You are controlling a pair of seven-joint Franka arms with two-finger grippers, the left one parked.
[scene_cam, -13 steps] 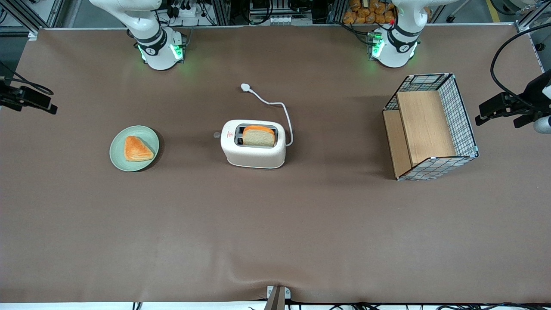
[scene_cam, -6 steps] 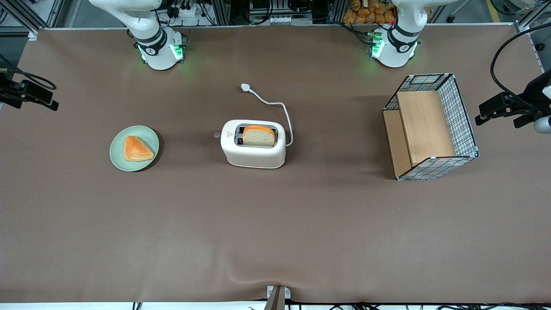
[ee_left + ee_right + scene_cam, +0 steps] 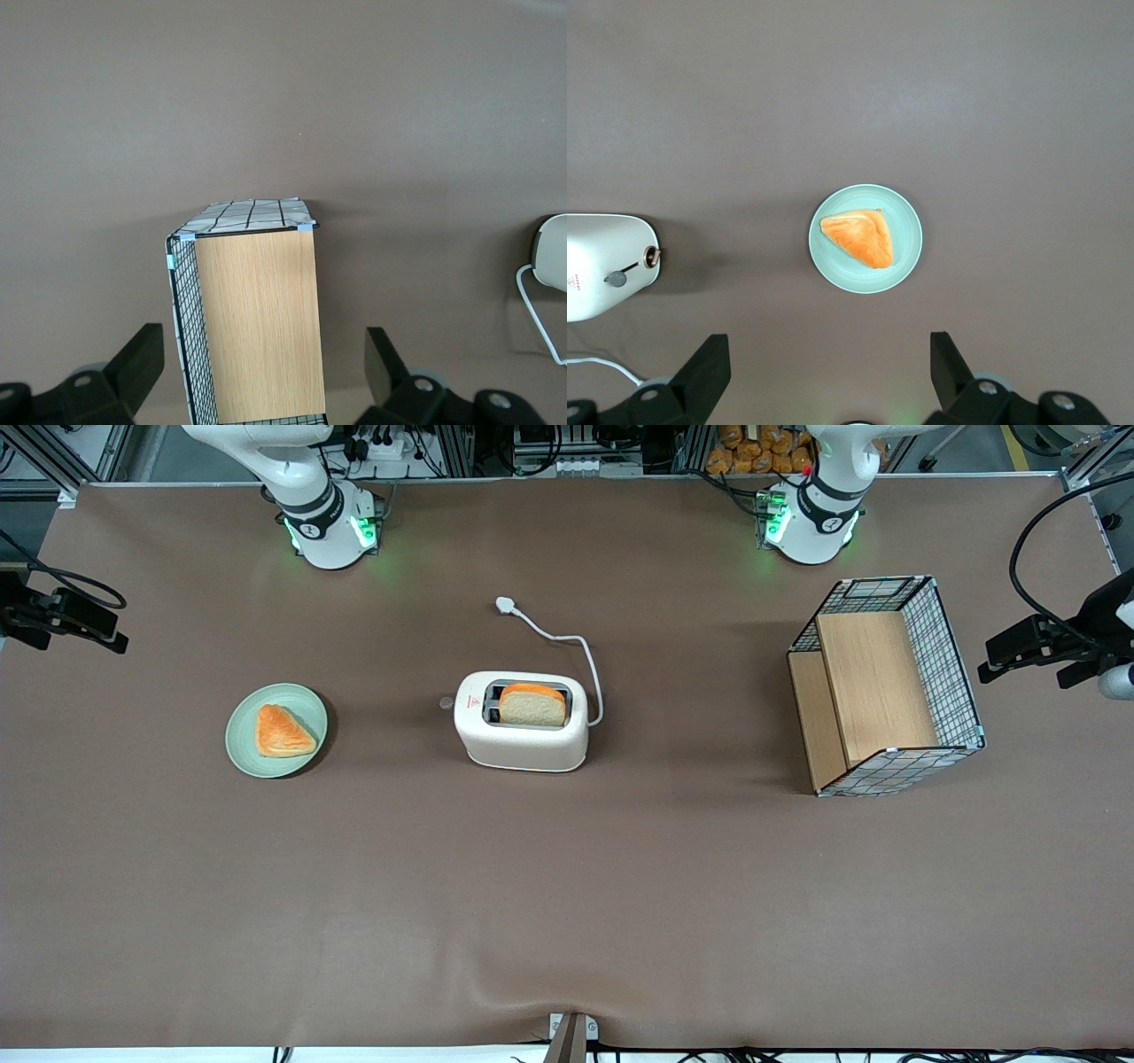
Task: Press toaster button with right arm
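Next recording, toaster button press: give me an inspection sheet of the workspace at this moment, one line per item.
Surface: brown table cover, a slight wrinkle at the edge nearest the front camera.
Job's things: toaster upright mid-table, bread slice standing in its slot; toaster button untouched on the narrow end facing the working arm's end.
Clutter: green plate with a triangular pastry, toward the working arm's end; wire-mesh wooden basket toward the parked arm's end.
Grippers: gripper open, empty, high above the plate, well away from the button.
Cables: white cord unplugged, plug lying on the table.
Surroundings: framing and equipment along the table edge by the arm bases.
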